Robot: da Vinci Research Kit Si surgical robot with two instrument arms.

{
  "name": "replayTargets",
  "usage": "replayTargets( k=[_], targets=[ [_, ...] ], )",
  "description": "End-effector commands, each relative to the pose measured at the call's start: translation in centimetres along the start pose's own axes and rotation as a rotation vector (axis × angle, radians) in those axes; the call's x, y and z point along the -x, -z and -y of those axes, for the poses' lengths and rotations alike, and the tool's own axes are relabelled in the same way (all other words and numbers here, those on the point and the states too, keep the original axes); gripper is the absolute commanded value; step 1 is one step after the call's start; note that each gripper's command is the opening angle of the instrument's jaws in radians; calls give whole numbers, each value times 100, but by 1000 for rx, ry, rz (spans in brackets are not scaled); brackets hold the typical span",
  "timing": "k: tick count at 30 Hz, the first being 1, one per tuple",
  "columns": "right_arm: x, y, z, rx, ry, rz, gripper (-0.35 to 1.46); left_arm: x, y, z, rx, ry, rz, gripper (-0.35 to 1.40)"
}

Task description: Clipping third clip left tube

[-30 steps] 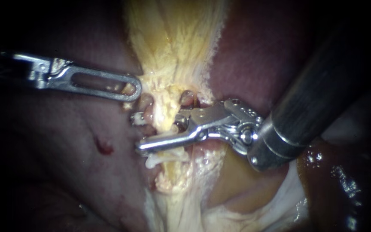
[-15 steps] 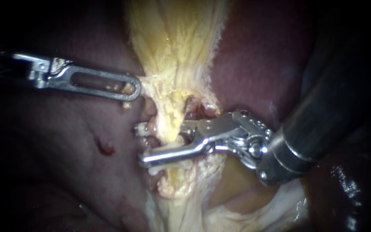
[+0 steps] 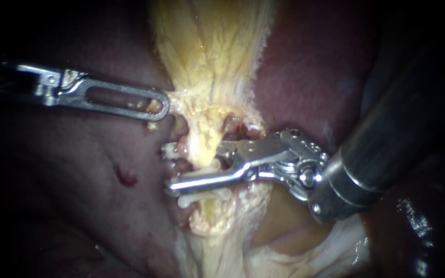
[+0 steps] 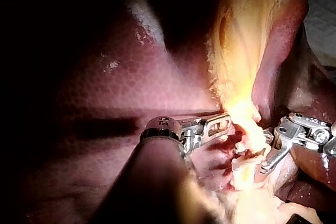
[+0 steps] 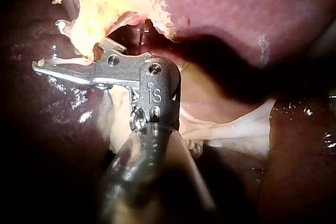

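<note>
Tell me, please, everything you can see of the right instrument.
The right instrument comes in from the upper right: a dark shaft, a shiny metal wrist, two slim silvery jaws. The jaws stand open and lie roughly level, one either side of the pale yellow tissue strand.

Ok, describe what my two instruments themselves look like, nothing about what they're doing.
The left instrument is bright silver: a long, flat, round-ended tip with an oval slot, on a hinged joint. The right instrument has two narrow silver jaws, a chunky silver wrist with pins and small holes, and a thick dark shaft ringed by a pale band.
</note>
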Motion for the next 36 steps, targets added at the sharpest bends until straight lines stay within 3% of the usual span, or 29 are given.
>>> replayTargets(
  k=[1, 6, 11, 18, 23, 28, 36],
  targets=[
    [0, 1, -1, 3, 0, 0, 46, 0, 0, 0, 0, 0, 0, -35],
    [1, 6, -4, 15, 0, -2, 39, 0, 0, 0, 0, 0, 0, -35],
    [2, 14, -7, 30, 0, -3, 21, 0, 0, 0, 0, 0, 0, -35],
    [4, 21, -6, 38, -1, -2, -35, 0, 0, -1, 0, 0, 0, -35],
    [7, 22, -8, 45, -2, -4, -35, 0, 0, -1, 0, 0, 0, -35],
    [10, 21, -9, -106, 16, 59, -35, 0, 0, -1, 0, 0, 0, -35],
    [10, 22, -11, -104, 17, 59, -35, 0, 0, -1, 0, 0, 0, -35]
  ],
)
